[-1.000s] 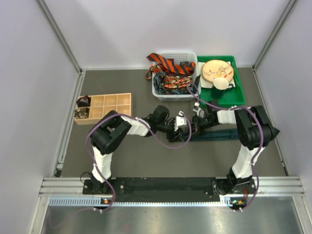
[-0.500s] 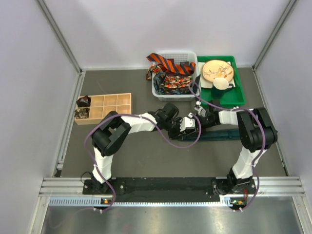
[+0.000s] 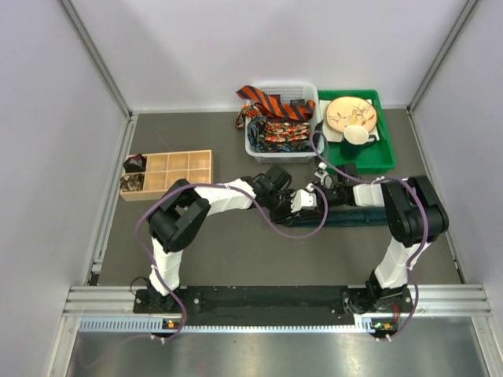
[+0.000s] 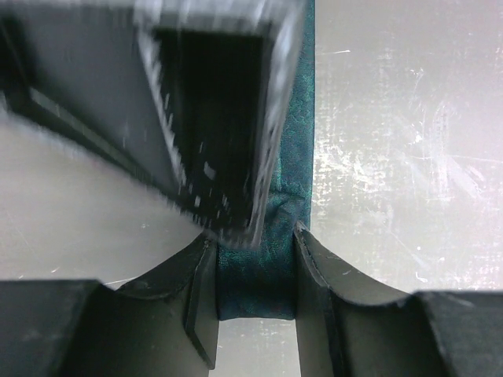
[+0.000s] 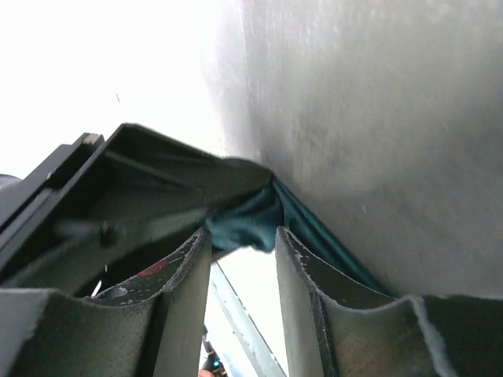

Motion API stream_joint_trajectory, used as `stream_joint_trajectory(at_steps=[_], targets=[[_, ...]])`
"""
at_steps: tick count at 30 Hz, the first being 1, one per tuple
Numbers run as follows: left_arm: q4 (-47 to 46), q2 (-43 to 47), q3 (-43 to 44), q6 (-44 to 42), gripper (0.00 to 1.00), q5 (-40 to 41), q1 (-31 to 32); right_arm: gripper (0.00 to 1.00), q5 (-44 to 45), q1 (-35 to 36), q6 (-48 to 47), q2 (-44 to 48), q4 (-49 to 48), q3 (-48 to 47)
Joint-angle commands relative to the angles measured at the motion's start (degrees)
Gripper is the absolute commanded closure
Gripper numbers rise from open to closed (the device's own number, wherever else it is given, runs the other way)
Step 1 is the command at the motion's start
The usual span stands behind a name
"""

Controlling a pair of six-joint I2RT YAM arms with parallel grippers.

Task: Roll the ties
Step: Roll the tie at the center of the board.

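Dark teal tie point(image 4: 255, 287): a narrow band of faintly mottled, satin-like fabric, lying flat on the scuffed grey table point(image 4: 393, 157) at mid-workspace. Left gripper point(image 4: 253, 238) is clamped on its end between both black fingers. Right gripper point(image 5: 242, 234) stands parted, with a crumpled fold of the tie at its tips.

The teal tie point(image 3: 357, 219) lies flat, middle right. The striped orange tie point(image 3: 267, 100) and red patterned ties point(image 3: 279, 132) sit heaped, top middle.

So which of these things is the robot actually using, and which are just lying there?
Part of the job: teal tie; orange-striped tie draped over the white basket; patterned ties inside it; probably the wooden box.
Lying about: green tray, plate, mug.
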State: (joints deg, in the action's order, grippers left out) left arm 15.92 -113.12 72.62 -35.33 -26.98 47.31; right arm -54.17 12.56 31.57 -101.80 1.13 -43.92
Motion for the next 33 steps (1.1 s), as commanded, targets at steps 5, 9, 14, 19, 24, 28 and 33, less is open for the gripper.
stream_joint_trajectory(at_steps=[5,9,14,19,24,28,33], targets=[[8.1,-2.5,-0.8,-1.2,0.71,3.5,0.0,0.6,-0.3,4.5,4.0,-3.0,-8.0,-1.1],[7.8,-3.2,-0.6,-0.7,0.71,3.3,0.0,0.61,1.4,5.5,2.1,-3.1,-6.1,-0.9],[8.0,-3.9,0.0,-0.2,0.71,3.6,0.1,0.61,0.8,6.1,0.3,-3.5,-1.3,-2.6],[7.9,-3.5,-0.8,-0.4,0.71,3.9,0.2,0.52,0.8,6.3,1.3,2.2,3.2,-3.1],[7.5,-3.8,-1.0,-0.6,0.71,4.2,0.4,0.53,1.3,7.2,2.5,0.1,2.8,-3.2],[7.5,-3.9,-0.8,-0.7,0.71,4.6,0.6,0.76,2.4,7.6,0.1,-2.9,4.3,-4.4],[6.8,-3.6,-1.6,-0.9,0.67,4.5,0.6,1.0,4.6,6.2,-3.9,-6.4,9.1,-5.9]])
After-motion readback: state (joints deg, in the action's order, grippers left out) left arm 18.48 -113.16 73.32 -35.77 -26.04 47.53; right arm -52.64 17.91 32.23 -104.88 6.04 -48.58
